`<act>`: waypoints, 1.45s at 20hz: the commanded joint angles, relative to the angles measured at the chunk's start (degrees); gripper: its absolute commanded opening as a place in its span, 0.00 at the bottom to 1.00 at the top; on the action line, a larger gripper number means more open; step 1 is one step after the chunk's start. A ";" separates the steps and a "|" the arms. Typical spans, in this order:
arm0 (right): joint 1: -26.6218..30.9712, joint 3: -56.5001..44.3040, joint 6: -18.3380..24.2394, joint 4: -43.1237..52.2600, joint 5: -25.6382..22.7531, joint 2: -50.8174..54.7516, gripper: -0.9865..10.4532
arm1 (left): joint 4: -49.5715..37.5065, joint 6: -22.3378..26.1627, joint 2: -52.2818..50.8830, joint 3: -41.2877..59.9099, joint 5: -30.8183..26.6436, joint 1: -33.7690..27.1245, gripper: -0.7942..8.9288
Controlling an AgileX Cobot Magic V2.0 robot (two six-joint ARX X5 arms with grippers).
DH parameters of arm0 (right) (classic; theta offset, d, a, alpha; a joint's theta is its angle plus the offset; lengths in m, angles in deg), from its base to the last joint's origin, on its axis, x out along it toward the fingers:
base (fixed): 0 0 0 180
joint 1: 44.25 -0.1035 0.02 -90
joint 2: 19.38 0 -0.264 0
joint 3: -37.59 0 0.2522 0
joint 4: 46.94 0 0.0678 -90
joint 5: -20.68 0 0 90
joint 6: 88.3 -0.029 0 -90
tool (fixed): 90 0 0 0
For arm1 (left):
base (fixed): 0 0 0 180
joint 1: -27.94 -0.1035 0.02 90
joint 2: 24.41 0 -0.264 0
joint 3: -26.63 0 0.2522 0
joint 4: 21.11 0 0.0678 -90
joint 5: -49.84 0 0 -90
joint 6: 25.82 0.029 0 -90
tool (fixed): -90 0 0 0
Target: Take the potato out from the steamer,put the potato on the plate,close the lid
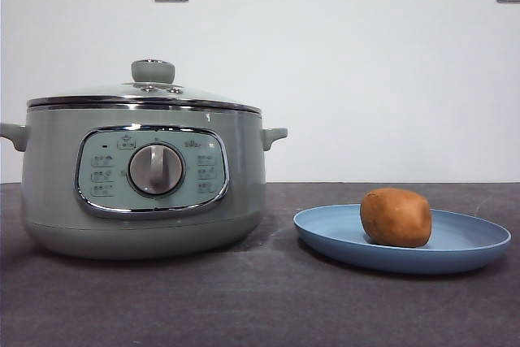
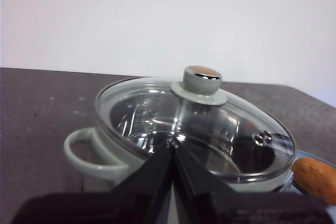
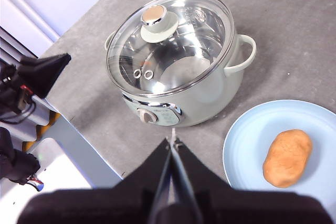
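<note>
Potato [image 1: 396,217] lies on the plate [image 1: 479,243] beside the steamer [image 1: 49,193]; lid [image 3: 173,40] seated on the steamer's rim, so the task looks complete. Left gripper [image 2: 173,142] and right gripper [image 3: 171,142], jaws together and empty, hang clear of the steamer, the left still moving.

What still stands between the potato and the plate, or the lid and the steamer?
Nothing visible does. The potato already lies on the plate, and the lid sits closed on the steamer. The left gripper and right gripper are both shut, holding nothing, clear of everything.
</note>
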 commanded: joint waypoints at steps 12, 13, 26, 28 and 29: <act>-0.04 -0.02 0.42 0.09 0.02 0.11 0.08 | 15.21 -1.25 -8.98 4.24 -1.79 -2.93 0.08; -0.04 -0.02 0.42 0.11 0.04 0.11 0.08 | 15.72 -1.25 -8.98 4.26 -1.79 -2.95 0.08; -0.04 -0.02 0.42 0.09 0.02 0.11 0.08 | 16.24 -1.22 -8.87 4.31 -1.75 -3.17 0.08; -0.04 -0.02 0.42 0.11 0.02 0.11 0.08 | 16.24 -1.22 -8.87 4.31 -1.75 -3.17 0.08; -0.04 -0.02 0.42 0.09 0.02 0.11 0.08 | 16.24 -1.22 -8.87 4.31 -1.75 -3.17 0.08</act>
